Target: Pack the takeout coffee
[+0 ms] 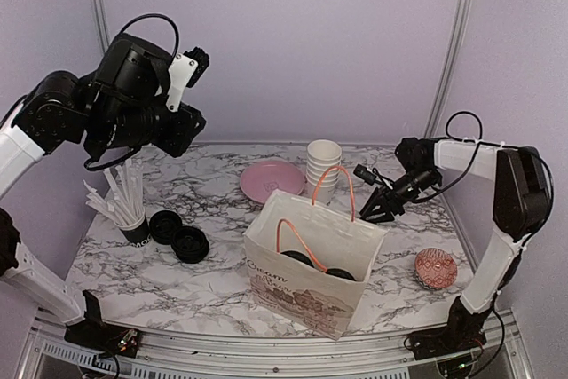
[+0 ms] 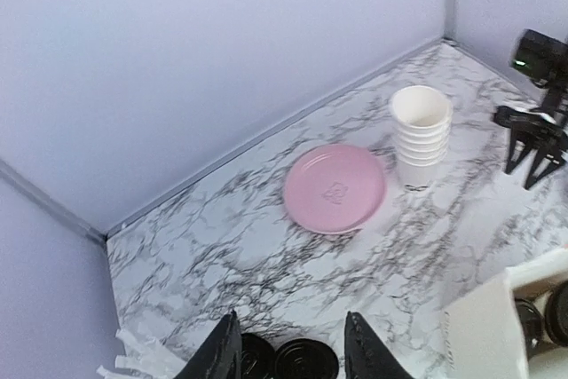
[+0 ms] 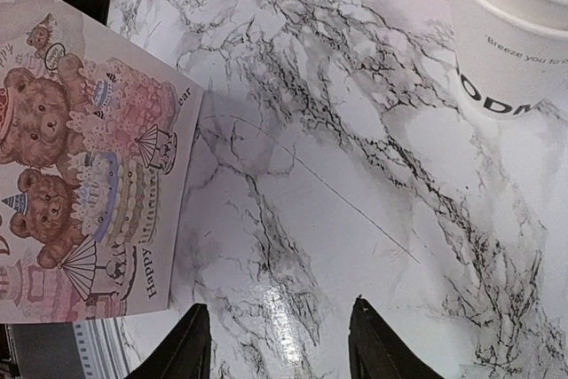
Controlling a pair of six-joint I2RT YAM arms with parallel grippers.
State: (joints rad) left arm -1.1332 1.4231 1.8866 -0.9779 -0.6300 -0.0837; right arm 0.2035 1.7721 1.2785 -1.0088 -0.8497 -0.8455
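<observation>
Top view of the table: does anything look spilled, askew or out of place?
Nothing looks spilled. Two black lids lie loose on the table beside the cup of straws, and they sit on no cup.

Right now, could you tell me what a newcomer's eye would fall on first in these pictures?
The white paper bag with pink handles stands front and centre on the marble-patterned table, two black-lidded coffee cups showing inside it. Behind it lie a round pink plate and a stack of white paper cups; at the left stands a cup bristling with white-wrapped straws.
</observation>
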